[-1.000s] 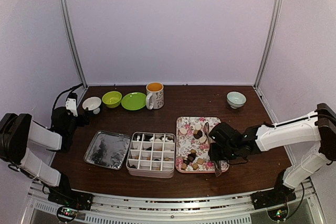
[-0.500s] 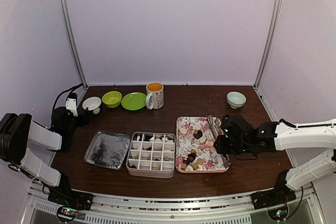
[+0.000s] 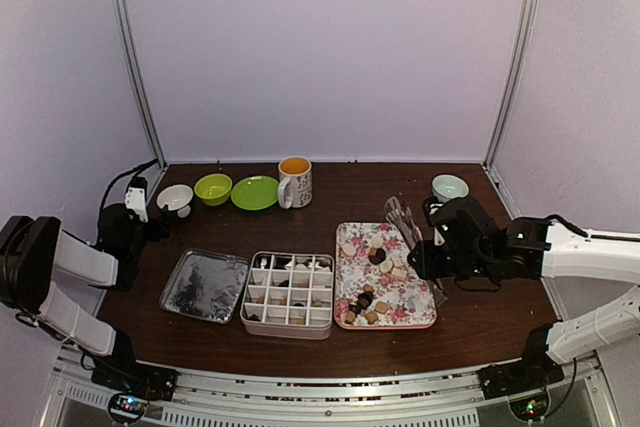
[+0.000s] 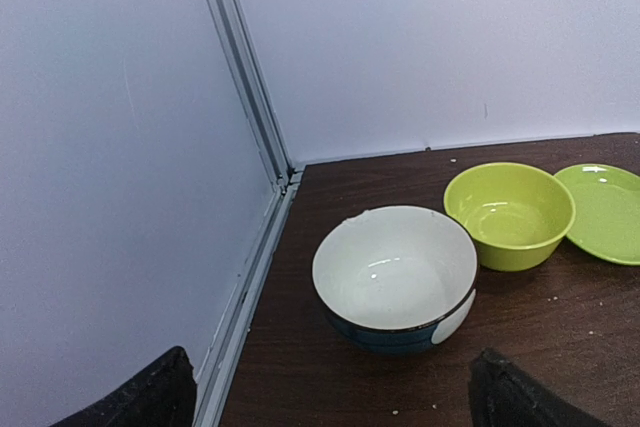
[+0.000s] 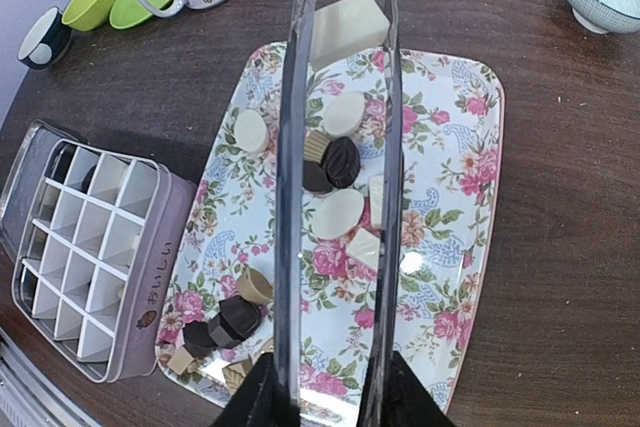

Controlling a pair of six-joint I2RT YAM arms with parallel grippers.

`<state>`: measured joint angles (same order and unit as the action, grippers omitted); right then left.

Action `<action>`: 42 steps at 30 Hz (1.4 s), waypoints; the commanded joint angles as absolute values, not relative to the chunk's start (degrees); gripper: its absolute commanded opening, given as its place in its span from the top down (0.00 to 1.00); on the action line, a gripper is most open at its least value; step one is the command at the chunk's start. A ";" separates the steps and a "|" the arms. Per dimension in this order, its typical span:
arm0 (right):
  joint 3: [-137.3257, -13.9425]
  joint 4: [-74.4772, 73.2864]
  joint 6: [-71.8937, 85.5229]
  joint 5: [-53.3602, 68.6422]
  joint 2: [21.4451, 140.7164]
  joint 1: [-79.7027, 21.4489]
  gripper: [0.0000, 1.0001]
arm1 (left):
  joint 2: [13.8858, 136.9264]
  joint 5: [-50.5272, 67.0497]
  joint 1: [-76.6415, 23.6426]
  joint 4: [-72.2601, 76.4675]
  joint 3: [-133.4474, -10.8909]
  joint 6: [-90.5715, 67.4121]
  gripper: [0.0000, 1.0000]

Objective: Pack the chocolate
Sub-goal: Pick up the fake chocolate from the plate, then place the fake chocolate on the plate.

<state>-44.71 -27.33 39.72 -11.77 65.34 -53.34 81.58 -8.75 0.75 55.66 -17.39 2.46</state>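
Several small chocolates [image 3: 372,277], dark, tan and cream-white, lie on the pink floral tray [image 3: 405,297]. In the right wrist view they spread over the tray [image 5: 450,207], with a dark cluster [image 5: 225,319] at its near corner. My right gripper [image 5: 320,387] is shut on thin metal tongs [image 5: 290,197] and holds them above the tray. A cream-white square piece [image 5: 348,27] sits between the tong tips and looks pinched. From above, the right gripper [image 3: 428,257] is at the tray's right edge. My left gripper [image 4: 335,397] is open and empty, far left by a white bowl [image 4: 395,272].
A compartmented box [image 3: 290,294] stands left of the tray, with its lid [image 3: 205,285] lying further left. A mug [image 3: 295,180], a green plate [image 3: 255,192], a green bowl [image 3: 213,188] and the white bowl [image 3: 175,198] line the back. A pale bowl [image 3: 449,188] sits back right.
My right gripper moved up, lifting the tongs higher over the tray's right side. The left arm has not moved.
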 commanded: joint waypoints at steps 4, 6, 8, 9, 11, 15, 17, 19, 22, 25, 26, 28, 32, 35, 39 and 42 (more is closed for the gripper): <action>-45.43 -18.23 28.35 -7.34 60.79 -52.63 0.66 | 81.64 -8.85 1.13 58.65 -18.63 2.11 0.02; -45.19 -15.57 25.82 -5.46 60.14 -52.14 0.63 | 81.65 -8.88 1.12 58.68 -18.63 2.11 0.02; -46.01 -15.78 21.68 -2.34 60.75 -51.45 0.63 | 81.65 -8.85 1.14 58.67 -18.63 2.11 0.02; -47.11 -17.23 19.40 -0.29 61.33 -51.04 0.63 | 81.65 -8.86 1.12 58.65 -18.63 2.11 0.02; -50.51 -23.97 17.40 1.31 62.65 -49.70 0.64 | 81.61 -8.83 1.14 58.68 -18.63 2.11 0.02; -55.40 -37.71 15.31 6.30 61.91 -48.16 0.64 | 81.63 -8.78 1.12 58.70 -18.63 2.11 0.02; -57.22 -42.71 16.33 7.94 60.30 -47.92 0.62 | 81.67 -8.85 1.14 58.68 -18.63 2.11 0.02; -59.69 -48.75 17.61 9.31 59.30 -47.91 0.61 | 81.65 -8.85 1.13 58.64 -18.64 2.11 0.02; -62.27 -55.85 21.27 9.53 58.13 -47.95 0.61 | 81.65 -8.80 1.07 58.71 -18.68 2.09 0.02; -62.87 -59.69 25.50 10.99 57.56 -47.92 0.62 | 81.66 -8.88 1.14 58.69 -18.64 2.06 0.02; -62.90 -60.35 27.01 11.60 57.61 -47.93 0.62 | 81.65 -8.88 1.14 58.66 -18.63 2.09 0.02; -63.11 -61.35 29.91 13.15 58.50 -47.90 0.62 | 81.63 -8.88 1.14 58.66 -18.63 2.11 0.02; -66.11 -63.27 34.41 14.49 62.63 -47.90 0.62 | 81.65 -8.87 1.14 58.69 -18.63 2.10 0.02; -69.50 -65.22 35.98 14.93 66.98 -47.91 0.62 | 81.65 -8.87 1.12 58.72 -18.63 2.08 0.02; -74.24 -68.91 39.01 15.79 72.78 -47.97 0.63 | 81.65 -8.81 1.10 58.67 -18.64 2.10 0.02; -77.06 -72.51 41.21 14.09 75.36 -47.93 0.63 | 81.69 -8.83 1.10 58.66 -18.63 2.09 0.02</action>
